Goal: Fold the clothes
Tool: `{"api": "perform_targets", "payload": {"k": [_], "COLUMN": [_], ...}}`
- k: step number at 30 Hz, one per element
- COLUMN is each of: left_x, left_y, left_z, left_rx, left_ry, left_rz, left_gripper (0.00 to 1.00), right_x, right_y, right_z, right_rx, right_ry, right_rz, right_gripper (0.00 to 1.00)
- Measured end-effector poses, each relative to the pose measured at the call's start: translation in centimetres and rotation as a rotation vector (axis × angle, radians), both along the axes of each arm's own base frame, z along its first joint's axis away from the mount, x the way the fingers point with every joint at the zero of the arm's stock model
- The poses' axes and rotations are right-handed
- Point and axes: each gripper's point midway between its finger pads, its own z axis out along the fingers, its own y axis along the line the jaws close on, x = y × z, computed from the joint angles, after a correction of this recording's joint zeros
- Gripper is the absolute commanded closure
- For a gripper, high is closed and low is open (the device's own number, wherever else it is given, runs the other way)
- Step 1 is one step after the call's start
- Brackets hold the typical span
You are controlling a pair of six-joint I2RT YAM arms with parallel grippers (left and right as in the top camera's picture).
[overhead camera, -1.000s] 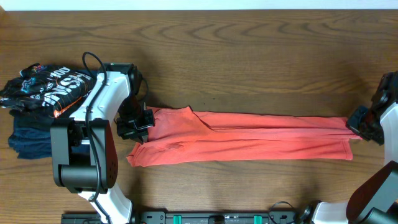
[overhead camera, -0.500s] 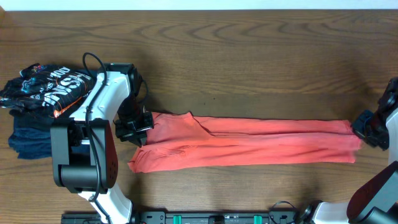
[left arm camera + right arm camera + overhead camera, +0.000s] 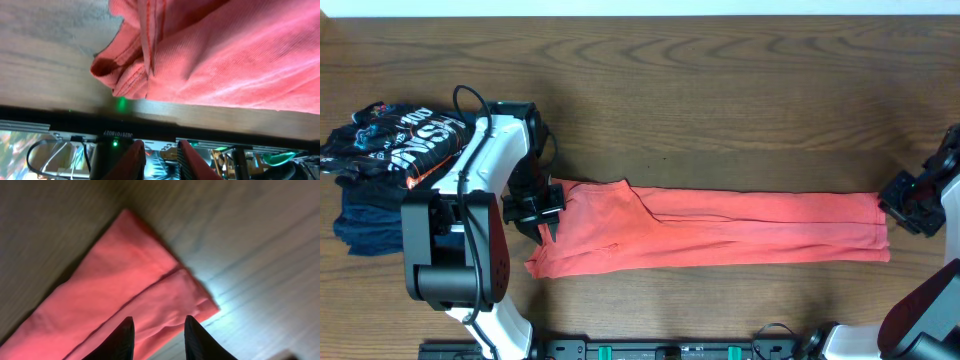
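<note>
Across the table [image 3: 740, 90] the T-shirt [image 3: 720, 228] lies as a long band ending short of the right edge, and since the left gripper [image 3: 159, 143] and right gripper [image 3: 159, 319] stand parted, clamping nothing, either could snag a hem and skew it when pulling away.

The left arm [image 3: 480, 165] is mostly white, with smooth, rounded covers. It has a big dark block [image 3: 435, 265] on it, shaped like a fat can. A thin black cable [image 3: 463, 95] loops out near the top (like a little handle). The left gripper [image 3: 548, 210] is black and boxy. Up close, its two fingers [image 3: 133, 159] look reddish-brown with round tips. A tiny green light [image 3: 115, 144] glows on a black part, under a small line of white print [image 3: 115, 134]. The right arm [image 3: 948, 190] is white and black too. The right gripper [image 3: 898, 200] is black, and its fingers [image 3: 123, 340] are dark and smooth with round ends.
</note>
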Motion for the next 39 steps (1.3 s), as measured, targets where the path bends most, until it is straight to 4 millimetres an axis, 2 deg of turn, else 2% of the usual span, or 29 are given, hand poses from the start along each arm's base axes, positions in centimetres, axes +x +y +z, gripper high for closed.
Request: {"api": "perform_targets", "payload": {"k": [4,7,10,14,17,20,28,32,39], "left_x": [1.1,2.8,5.2,7.3,8.4,9.6,12.3,12.9,12.9], "left_y": [-0.3,-1.0,-2.2,-3.7,-5.5,-7.6,-12.8,-13.8,-13.1], "left_z": [-0.5,-0.6,0.4,1.8,2.1,2.1,2.2,0.9,-3.4], "left_rx": [-0.017,-0.054,-0.119,-0.196,-0.240,-0.274,-0.302,-0.272,-0.179], "left_ry": [-0.053,-0.145,-0.293,-0.425,-0.484,-0.551,-0.701,-0.701,-0.611], "left_rz": [0.007,0.023,0.041,0.043,0.003,-0.044,-0.077,-0.048,0.007], "left_gripper": [0.76,0.76,0.76,0.75,0.65,0.59,0.50,0.50,0.51], "right_x": [0.4,0.3,-0.1,-0.9,-1.6,-1.7,-1.6,-1.6,-1.6], "right_y": [0.8,1.3,1.7,2.3,2.8,2.9,2.8,2.8,2.8], "right_z": [-0.5,-1.5,-3.3,-5.2,-6.3,-6.6,-6.6,-6.6,-6.6], "right_rx": [0.044,0.061,0.070,0.077,0.087,0.088,0.086,0.086,0.086], "right_ry": [-0.027,-0.034,-0.040,-0.038,-0.027,-0.028,-0.035,-0.035,-0.035], "right_rz": [0.013,0.016,0.017,0.017,0.016,0.017,0.017,0.017,0.017], "right_gripper": [0.69,0.69,0.67,0.66,0.65,0.65,0.64,0.64,0.63]}}
